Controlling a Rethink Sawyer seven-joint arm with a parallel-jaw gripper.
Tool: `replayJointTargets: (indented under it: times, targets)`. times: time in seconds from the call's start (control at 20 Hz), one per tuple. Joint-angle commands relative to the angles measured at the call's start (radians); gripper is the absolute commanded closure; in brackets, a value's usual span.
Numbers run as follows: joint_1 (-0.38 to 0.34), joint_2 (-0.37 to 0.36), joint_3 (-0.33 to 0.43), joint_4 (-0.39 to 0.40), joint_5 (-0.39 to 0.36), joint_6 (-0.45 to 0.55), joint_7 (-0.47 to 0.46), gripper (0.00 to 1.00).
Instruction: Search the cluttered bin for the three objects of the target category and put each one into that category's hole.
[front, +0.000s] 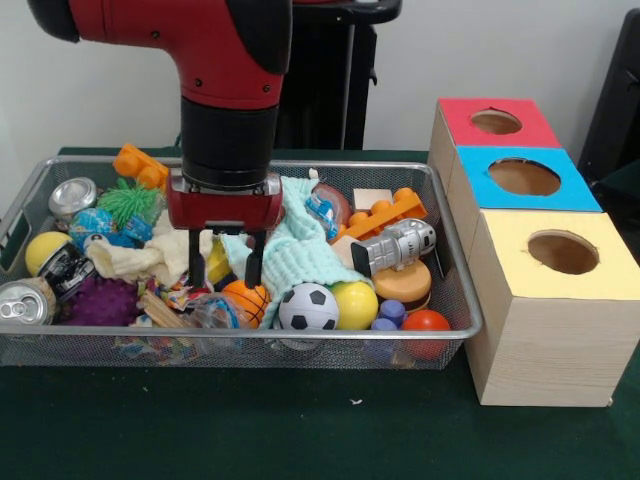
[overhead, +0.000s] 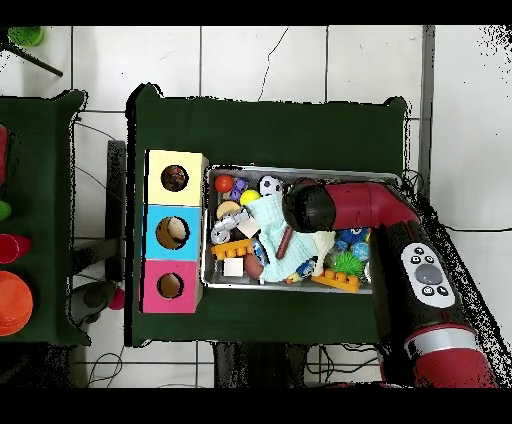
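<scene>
The silver wire-mesh bin (front: 468, 300) holds a heap of toys and also shows in the overhead view (overhead: 209, 230). My gripper (front: 226, 264) is open, its fingers pointing down into the middle-left of the heap, astride a yellow toy (front: 218, 266) between the pale-yellow cloth (front: 150, 258) and the mint-green cloth (front: 300, 250). A scrap of multicolour patterned fabric (front: 172, 296) lies just below the left finger; more patterned fabric (front: 140, 347) shows through the front mesh. The yellow-topped box's hole (front: 563, 252) is right of the bin and also shows in the overhead view (overhead: 175, 179). In the overhead view the arm hides the gripper.
The blue-topped box (front: 525, 178) and the red-topped box (front: 497, 122) stand behind the yellow one. In the bin are a soccer ball (front: 307, 306), an orange ball (front: 243, 298), a silver robot toy (front: 395, 245), orange bricks (front: 385, 215), a purple spiky ball (front: 100, 300) and a can (front: 25, 300).
</scene>
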Motion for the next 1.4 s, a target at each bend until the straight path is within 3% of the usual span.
replayJointTargets:
  times: [0.05, 0.3, 0.8, 1.4]
  targets:
    - [0.018, 0.046, 0.041, 0.065, -0.021, 0.12, -0.099, 0.0]
    - [0.051, 0.053, 0.007, 0.038, -0.089, 0.125, -0.137, 0.0]
    - [0.059, 0.073, -0.001, 0.003, -0.148, 0.124, -0.16, 0.0]
    - [0.071, 0.02, 0.006, -0.01, -0.215, 0.187, -0.24, 0.0]
